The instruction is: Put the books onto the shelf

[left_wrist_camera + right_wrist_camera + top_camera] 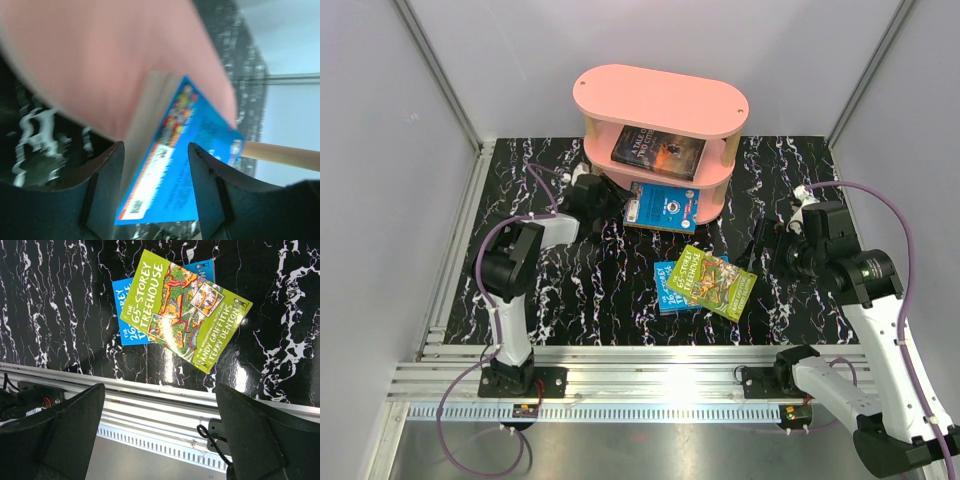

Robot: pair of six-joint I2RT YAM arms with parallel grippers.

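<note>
The pink shelf [660,100] stands at the back middle of the black marbled table [590,290]. A dark book [658,150] lies on its middle board. A blue book [665,207] rests on the lowest board and sticks out toward the front. My left gripper [603,197] is at that book's left end. In the left wrist view the gripper [156,146] is open, with a corner of the blue book [185,165] loose between its fingers under the pink board [100,60]. The green Treehouse book [712,281] [185,310] lies across another blue book [668,290] [125,310]. My right gripper [767,245] [160,390] hovers open and empty.
An aluminium rail [640,375] [165,405] runs along the table's near edge with both arm bases bolted to it. Grey walls close in the left, right and back. A light wooden post [280,152] of the shelf shows beside the left fingers. Purple cables loop off both arms.
</note>
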